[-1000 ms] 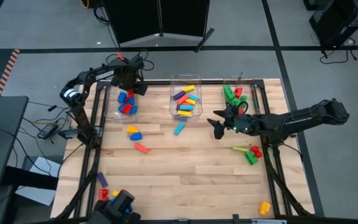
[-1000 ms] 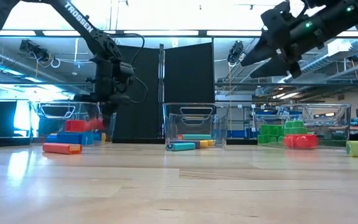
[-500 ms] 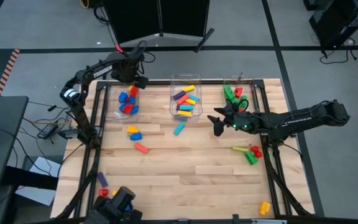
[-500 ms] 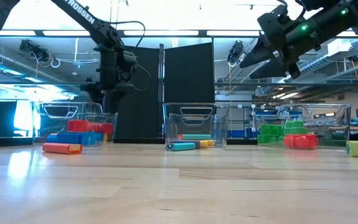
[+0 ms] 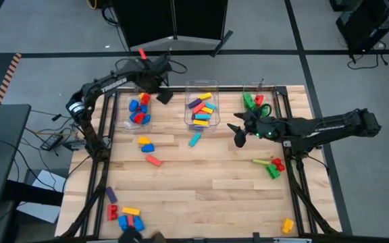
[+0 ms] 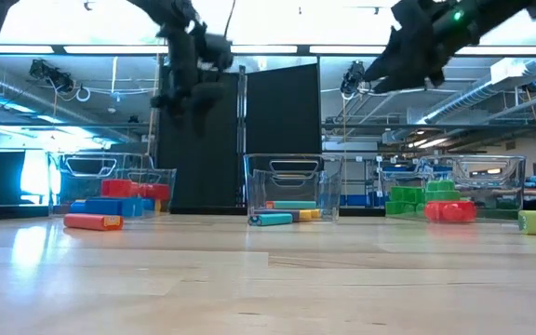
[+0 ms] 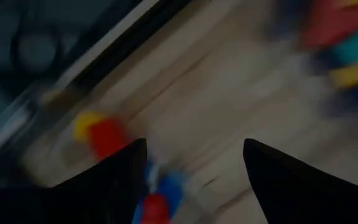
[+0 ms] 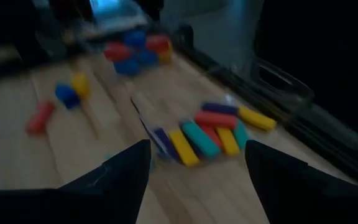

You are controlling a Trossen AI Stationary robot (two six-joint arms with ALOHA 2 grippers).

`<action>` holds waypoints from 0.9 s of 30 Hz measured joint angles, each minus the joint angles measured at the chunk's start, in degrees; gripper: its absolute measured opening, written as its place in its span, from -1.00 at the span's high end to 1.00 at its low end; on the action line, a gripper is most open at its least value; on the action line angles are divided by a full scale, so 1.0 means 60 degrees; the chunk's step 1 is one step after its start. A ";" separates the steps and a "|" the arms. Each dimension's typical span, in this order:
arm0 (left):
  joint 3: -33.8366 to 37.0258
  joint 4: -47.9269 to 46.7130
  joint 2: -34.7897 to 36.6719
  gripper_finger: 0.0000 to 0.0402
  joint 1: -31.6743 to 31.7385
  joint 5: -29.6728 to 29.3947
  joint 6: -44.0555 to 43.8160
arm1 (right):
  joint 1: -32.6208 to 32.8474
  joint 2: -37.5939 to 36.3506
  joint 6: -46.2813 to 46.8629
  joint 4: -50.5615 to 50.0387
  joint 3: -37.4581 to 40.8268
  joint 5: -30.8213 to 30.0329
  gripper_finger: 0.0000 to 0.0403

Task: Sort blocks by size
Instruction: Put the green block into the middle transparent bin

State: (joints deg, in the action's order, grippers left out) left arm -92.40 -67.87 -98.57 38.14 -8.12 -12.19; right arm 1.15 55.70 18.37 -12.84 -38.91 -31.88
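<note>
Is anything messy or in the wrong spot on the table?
Nothing is broken or spilled, but many blocks still lie loose outside the bins: a cyan one by the middle bin, a red one on the bare wood, and a yellow one alone near the table's front corner.

We see the blocks (image 5: pixel 201 111) sorted partly into three clusters along the table's far edge: red and blue at left, long mixed colours in the middle, green at right. Others lie loose on the wood, some perhaps stacked near the front-left corner.
</note>
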 joint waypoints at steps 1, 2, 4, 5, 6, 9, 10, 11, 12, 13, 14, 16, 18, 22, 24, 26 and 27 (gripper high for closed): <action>0.0081 0.0275 0.0179 -0.37 -0.0333 0.0002 0.0158 | 0.0000 0.0000 -0.0014 -0.0804 -0.0370 0.0000 -0.35; 0.0185 0.0547 0.0365 -0.37 -0.0676 0.0000 0.0263 | 0.0000 0.0003 -0.0001 -0.1606 -0.0718 0.0000 -0.35; 0.0501 0.1165 0.0786 -0.37 -0.1271 0.0004 0.0262 | 0.0000 0.0034 0.0205 -0.3314 -0.1388 0.0000 -0.35; 0.0716 0.1437 0.0991 -0.37 -0.1536 0.0010 0.0196 | 0.0000 0.0066 0.0409 -0.4050 -0.1705 0.0001 -0.35; 0.0963 0.1731 0.1220 -0.37 -0.1800 0.0004 0.0046 | 0.0000 0.0102 0.0648 -0.4779 -0.2008 0.0004 -0.35; 0.1992 0.2653 0.1927 -0.37 -0.2513 0.0026 -0.0324 | 0.0000 0.0223 0.1329 -0.6700 -0.2671 0.0272 -0.35; 0.2375 0.2949 0.2166 -0.37 -0.2791 0.0166 -0.0363 | -0.0003 0.0255 0.1455 -0.7172 -0.2803 0.0559 -0.35; 0.2776 0.3317 0.2382 -0.37 -0.3092 0.0361 -0.0492 | -0.0001 0.0315 0.1525 -0.7616 -0.2879 0.0888 -0.35; 0.3180 0.3726 0.2616 -0.37 -0.3430 0.0524 -0.0616 | 0.0000 0.0351 0.1609 -0.7977 -0.2907 0.1222 -0.35; 0.3563 0.4103 0.2850 -0.37 -0.3789 0.0606 -0.0868 | 0.0000 0.0393 0.1684 -0.8298 -0.2907 0.1562 -0.35; 0.3943 0.4500 0.3053 -0.37 -0.4172 0.0616 -0.1162 | 0.0000 0.0479 0.1732 -0.8610 -0.2907 0.1838 -0.35; 0.4608 0.5300 0.3467 -0.37 -0.4907 0.0367 -0.1810 | 0.0004 0.0690 0.1870 -0.9394 -0.2904 0.2205 -0.35; 0.5169 0.5985 0.3783 -0.37 -0.5678 -0.0212 -0.2407 | 0.0048 0.0970 0.2236 -1.0271 -0.2900 0.2284 -0.35; 0.5832 0.6811 0.4079 -0.37 -0.6995 -0.0714 -0.2990 | 0.0305 0.1590 0.3219 -1.1823 -0.2889 0.2293 -0.35; 0.5965 0.7054 0.4081 -0.37 -0.7505 -0.0736 -0.3076 | 0.0530 0.1837 0.3721 -1.1899 -0.2889 0.2290 -0.35; 0.6094 0.7212 0.4075 -0.37 -0.7875 -0.0781 -0.3128 | 0.0770 0.2021 0.3835 -1.1570 -0.2889 0.2288 -0.35; 0.6131 0.7327 0.4058 -0.37 -0.8004 -0.0799 -0.3189 | 0.0906 0.2111 0.3831 -1.1346 -0.2889 0.2288 -0.35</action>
State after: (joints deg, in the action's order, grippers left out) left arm -55.61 -23.90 -74.23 -9.88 -12.92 -31.33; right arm 6.59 68.37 41.36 -80.92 -56.25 -18.15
